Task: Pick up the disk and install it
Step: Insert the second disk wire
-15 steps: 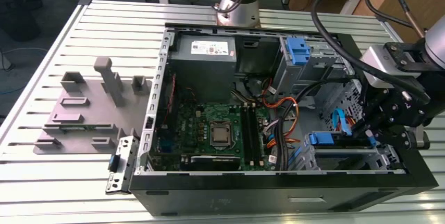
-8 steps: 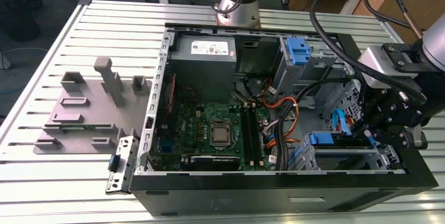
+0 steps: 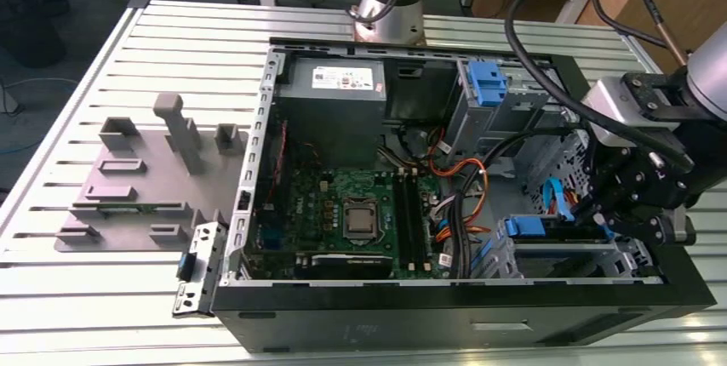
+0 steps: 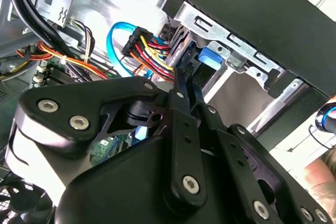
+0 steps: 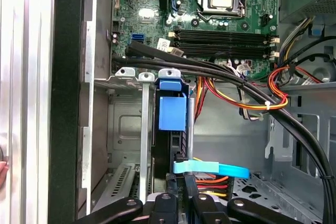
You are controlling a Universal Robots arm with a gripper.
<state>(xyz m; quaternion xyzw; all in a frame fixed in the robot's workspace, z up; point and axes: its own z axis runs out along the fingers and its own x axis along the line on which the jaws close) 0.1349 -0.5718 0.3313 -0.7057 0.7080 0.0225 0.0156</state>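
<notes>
Disk (image 5: 172, 113) stands on edge in the drive cage (image 5: 126, 124), lower right of the exterior view. 1 blue cable (image 5: 220, 170) and coloured wires (image 4: 149, 51) crowd the claw (image 4: 185, 90). Whether the claw is clamped cannot be told. Disk's rear end is hidden.

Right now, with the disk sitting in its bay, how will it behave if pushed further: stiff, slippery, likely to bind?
The disk is a flat hard block seen edge-on, so probably stiff and dense. It sits inside the metal cage, so it likely slides straight but binds if tilted. The blue cable beside it may snag.
</notes>
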